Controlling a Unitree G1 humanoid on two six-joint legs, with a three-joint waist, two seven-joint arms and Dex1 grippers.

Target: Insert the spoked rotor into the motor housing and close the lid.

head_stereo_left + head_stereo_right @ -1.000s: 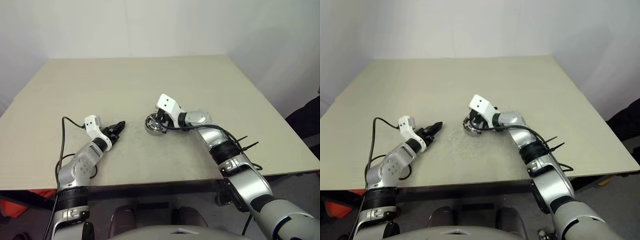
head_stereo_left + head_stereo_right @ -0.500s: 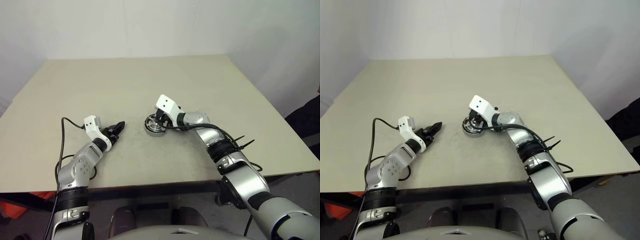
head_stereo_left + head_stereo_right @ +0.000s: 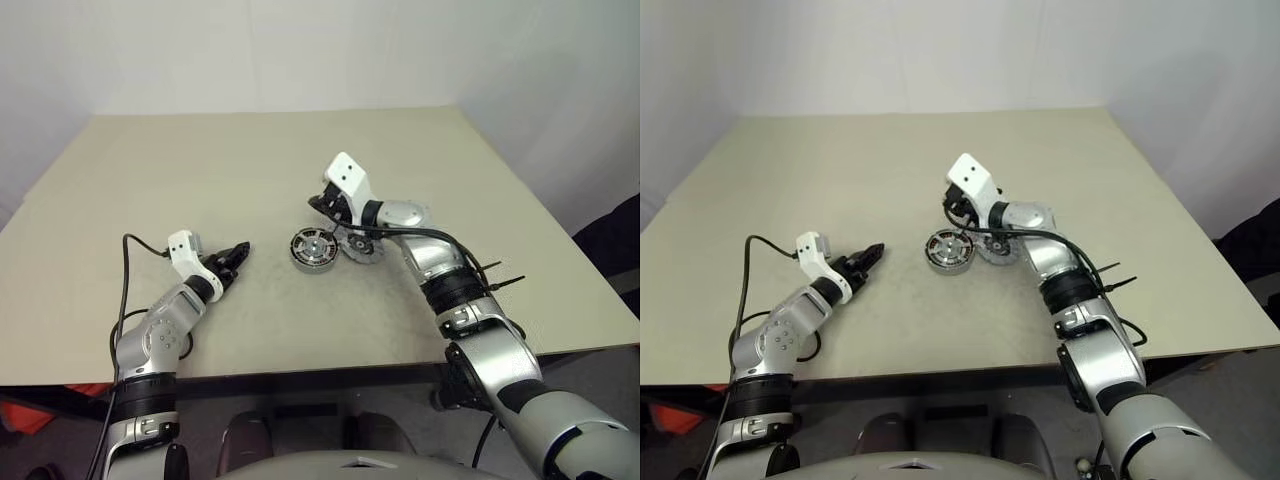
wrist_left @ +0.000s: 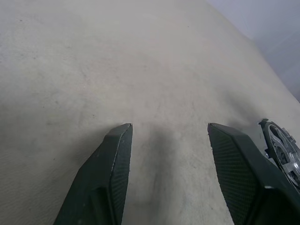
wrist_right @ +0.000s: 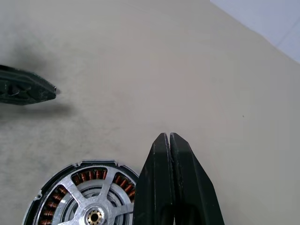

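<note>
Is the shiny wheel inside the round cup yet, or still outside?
Inside. The spoked rotor sits in the motor housing, with copper windings showing between its spokes. The lid lies beside the housing, not on it.

On the beige table [image 3: 200,160] the motor housing [image 3: 314,249] sits with the spoked rotor [image 3: 316,246] inside (copper windings barely visible). The lid [image 3: 362,247] lies just beside it, beneath the right gripper [image 3: 318,203].

Rotor [image 3: 312,247] in housing [image 3: 299,259], lid [image 3: 360,247] just right
</note>
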